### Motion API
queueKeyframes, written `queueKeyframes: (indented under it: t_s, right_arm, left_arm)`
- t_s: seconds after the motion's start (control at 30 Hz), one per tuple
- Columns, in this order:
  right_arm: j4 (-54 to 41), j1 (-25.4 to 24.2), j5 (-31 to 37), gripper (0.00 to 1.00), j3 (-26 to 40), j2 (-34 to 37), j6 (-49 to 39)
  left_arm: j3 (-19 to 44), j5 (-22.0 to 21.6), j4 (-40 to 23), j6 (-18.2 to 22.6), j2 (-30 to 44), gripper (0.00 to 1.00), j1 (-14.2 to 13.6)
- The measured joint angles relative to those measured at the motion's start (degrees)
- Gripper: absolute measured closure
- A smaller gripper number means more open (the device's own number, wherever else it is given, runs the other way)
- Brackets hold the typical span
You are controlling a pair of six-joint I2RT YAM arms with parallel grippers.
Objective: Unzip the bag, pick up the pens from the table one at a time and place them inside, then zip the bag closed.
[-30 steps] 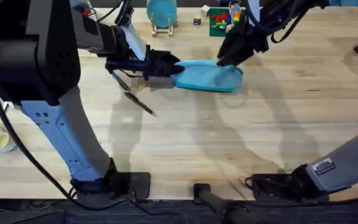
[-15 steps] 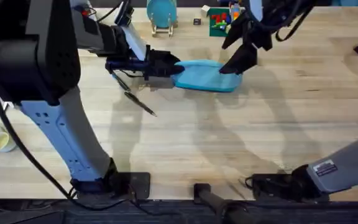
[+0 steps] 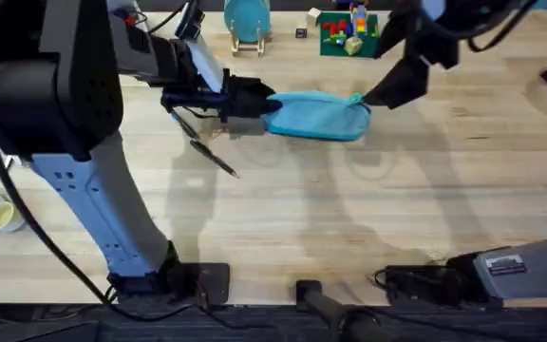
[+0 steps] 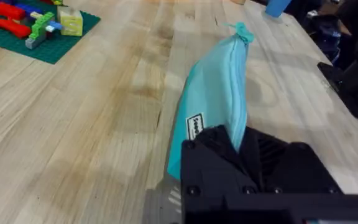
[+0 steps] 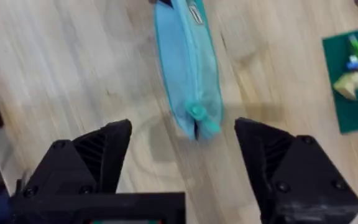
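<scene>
While the left gripper (image 3: pixel 254 103) pinches the bag (image 3: pixel 316 116) end to anchor it on the worktop (image 3: pixel 349 218), the right gripper (image 3: pixel 387 93) hangs wide open, empty, nr the zip pull; pens (image 3: pixel 212 157) lie beside.

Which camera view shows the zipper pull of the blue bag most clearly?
The right wrist view: the pull faces the camera at the bag end. The left wrist view shows it far off; overhead, it is tiny.
</scene>
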Motion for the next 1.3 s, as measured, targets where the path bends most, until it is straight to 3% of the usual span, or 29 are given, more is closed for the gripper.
queueKeyframes:
  t_s: [0.33, 0.83, 1.3]
  right_arm:
    - [-0.25, -4.46, 1.59, 0.006, 0.2, -2.46, 0.0]
    - [0.3, -4.57, 1.77, 0.008, 0.31, 0.31, -15.25]
    - [3.11, -4.54, 1.74, 0.01, 0.31, 4.3, -18.29]
  left_arm:
    - [0.0, 0.0, 0.0, 0.0, 0.0, 0.959, 0.0]
    - [0.0, 0.0, 0.0, 0.0, 0.0, 0.959, 0.0]
    - [0.0, 0.0, 0.02, 0.0, 0.0, 0.959, 0.0]
